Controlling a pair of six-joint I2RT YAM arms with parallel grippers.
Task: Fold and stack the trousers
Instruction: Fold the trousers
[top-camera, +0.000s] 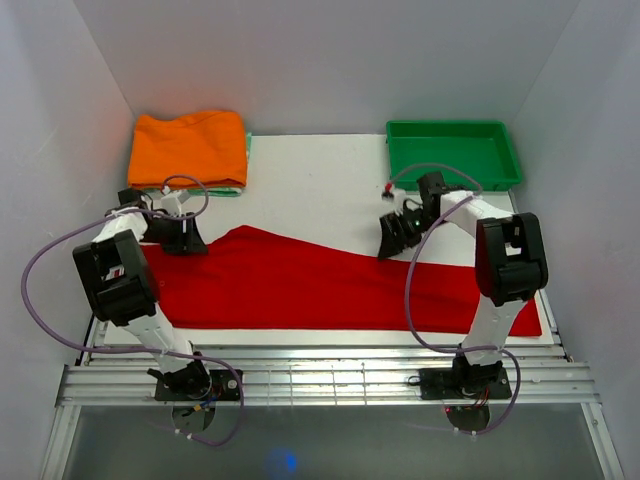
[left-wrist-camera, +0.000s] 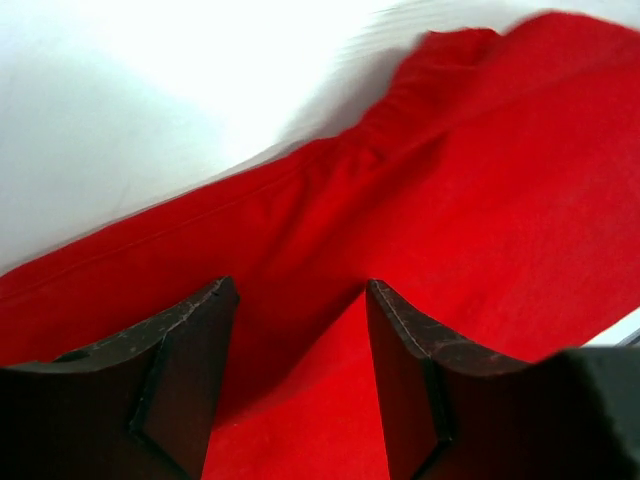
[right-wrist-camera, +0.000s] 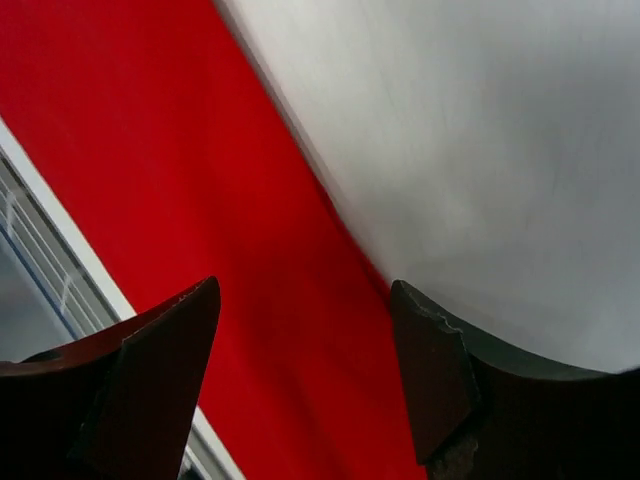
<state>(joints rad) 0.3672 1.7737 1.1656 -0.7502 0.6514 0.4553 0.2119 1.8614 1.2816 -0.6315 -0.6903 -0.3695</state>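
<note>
A white tabletop (top-camera: 320, 180) fills the floor of a white booth, with plain white walls (top-camera: 320, 60) at the back and both sides. A ribbed metal rail (top-camera: 320, 380) runs along the near edge, and the two arms are bolted to it. At the far left corner lies a folded orange garment (top-camera: 188, 148). At the far right corner sits a green tray (top-camera: 450, 126).

The trousers (top-camera: 300, 285) lie flat across the near half of the tabletop, reaching from the left arm (top-camera: 120, 270) to beyond the right arm (top-camera: 510, 255). They are broad on the left and taper toward the right. Their far edge rises to a peak near the left end.

The left jaws stand apart, low over the far left corner of the trousers. In the left wrist view the dark fingers (left-wrist-camera: 180, 350) frame red cloth (left-wrist-camera: 450, 200), with a puckered hem beyond them. I cannot tell whether the fingertips touch the fabric.

The right jaws also stand apart, over the far edge of the trousers right of centre. In the right wrist view one finger (right-wrist-camera: 160, 370) hangs over red cloth (right-wrist-camera: 150, 150), and the other over bare white tabletop.
</note>
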